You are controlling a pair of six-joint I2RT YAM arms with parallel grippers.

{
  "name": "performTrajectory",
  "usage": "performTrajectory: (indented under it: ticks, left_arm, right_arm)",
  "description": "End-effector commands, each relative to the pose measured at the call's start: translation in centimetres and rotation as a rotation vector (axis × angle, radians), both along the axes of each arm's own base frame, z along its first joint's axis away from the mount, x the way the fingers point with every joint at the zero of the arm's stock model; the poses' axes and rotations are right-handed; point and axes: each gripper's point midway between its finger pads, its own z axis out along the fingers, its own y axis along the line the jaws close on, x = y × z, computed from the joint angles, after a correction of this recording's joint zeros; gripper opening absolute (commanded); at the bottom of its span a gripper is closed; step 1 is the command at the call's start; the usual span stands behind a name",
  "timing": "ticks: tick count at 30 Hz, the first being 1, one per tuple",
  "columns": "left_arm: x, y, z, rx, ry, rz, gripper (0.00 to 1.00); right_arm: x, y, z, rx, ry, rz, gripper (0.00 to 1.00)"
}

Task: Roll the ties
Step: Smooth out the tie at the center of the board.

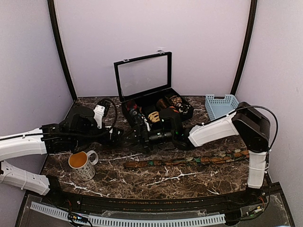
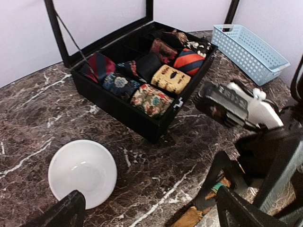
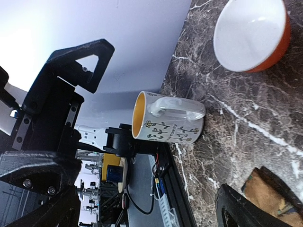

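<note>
From high at the near edge, the top camera takes in the whole table (image 1: 189,182). The left wrist camera looks low toward the black box (image 2: 123,113); the right one, rolled sideways, faces the mug (image 3: 175,125), both sharing the bowl (image 2: 83,172).

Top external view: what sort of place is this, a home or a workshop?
Probably a robot test booth, not a home: plain lilac walls close in a marble-patterned table, and the left arm and right arm are mounted at its near edge. The organiser box and mug look like props.
</note>
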Motion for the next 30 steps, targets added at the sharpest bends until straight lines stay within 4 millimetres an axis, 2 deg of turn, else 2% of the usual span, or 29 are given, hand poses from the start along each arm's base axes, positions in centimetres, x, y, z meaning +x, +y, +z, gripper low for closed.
performTrajectory:
  ticks: [1, 6, 13, 17, 19, 24, 27, 30]
  left_arm:
    - [0.0, -1.3, -0.5, 0.028, 0.033, -0.051, 0.99]
    - [0.3, -2.1, -1.3, 0.030, 0.048, -0.065, 0.99]
    - [0.4, -2.1, -1.5, 0.044, 0.052, -0.061, 0.99]
    - [0.4, -1.9, -1.6, 0.055, 0.050, -0.058, 0.99]
    - [0.5, -1.9, -1.5, 0.059, 0.049, -0.059, 0.99]
    - [0.6, -1.9, -1.2, 0.071, 0.040, -0.061, 0.99]
    - [0.6, -2.1, -1.3, 0.072, 0.039, -0.068, 0.99]
    - [0.7, -2.4, -1.4, 0.078, 0.039, -0.075, 0.99]
  right_arm:
    - [0.5, -2.3, -2.7, -0.045, -0.023, 0.015, 0.99]
    - [0.3, -2.8, -5.6, -0.083, 0.002, 0.017, 1.00]
    - [0.0, -3.2, -9.9, -0.115, 0.080, 0.011, 1.00]
    - [-0.2, -3.5, -11.1, -0.111, 0.123, 0.002, 0.99]
    - [-0.2, -3.4, -10.2, -0.092, 0.122, 0.006, 0.98]
    - [-0.2, -3.7, -4.8, -0.031, 0.046, 0.017, 0.98]
    - [0.1, -5.3, -2.7, -0.016, 0.017, 0.003, 0.99]
    - [0.5, -8.3, -2.9, -0.030, 0.029, -0.033, 0.99]
